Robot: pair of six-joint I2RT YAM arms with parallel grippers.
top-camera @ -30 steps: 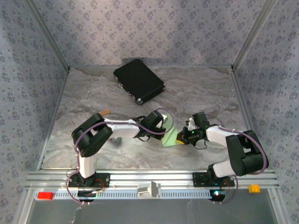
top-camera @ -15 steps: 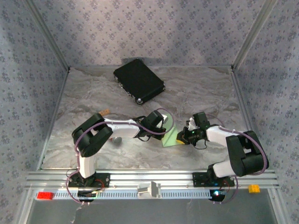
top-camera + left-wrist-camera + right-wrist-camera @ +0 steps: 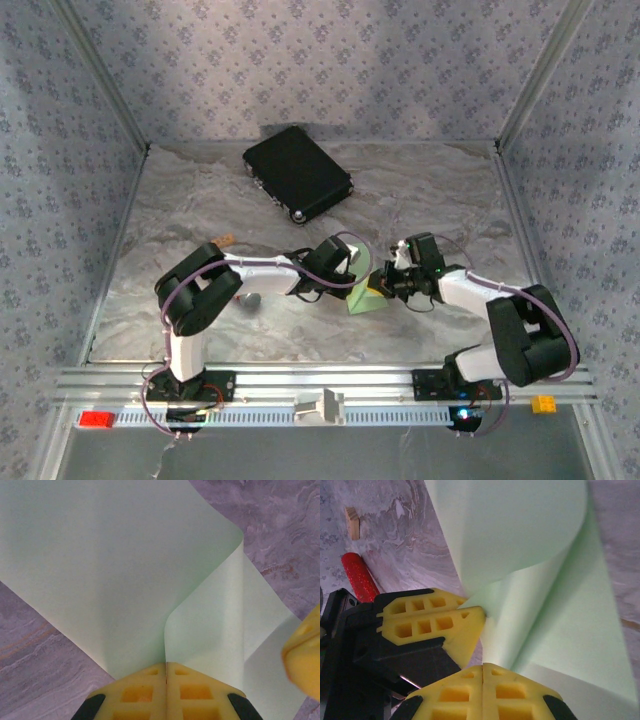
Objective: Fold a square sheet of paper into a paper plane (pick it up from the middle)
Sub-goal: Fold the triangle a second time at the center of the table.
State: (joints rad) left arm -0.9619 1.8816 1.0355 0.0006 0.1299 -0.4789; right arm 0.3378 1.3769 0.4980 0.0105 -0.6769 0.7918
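A black case (image 3: 297, 172) lies toward the back of the marbled table (image 3: 180, 210). Nearer the front, at the middle, the left gripper (image 3: 166, 666) has its yellow jaws pressed together on an edge of the square sheet of paper (image 3: 100, 555), which is light green and curls up off the table. Just right of it, the right gripper (image 3: 483, 669) pinches the same sheet from the other side, its jaws closed.
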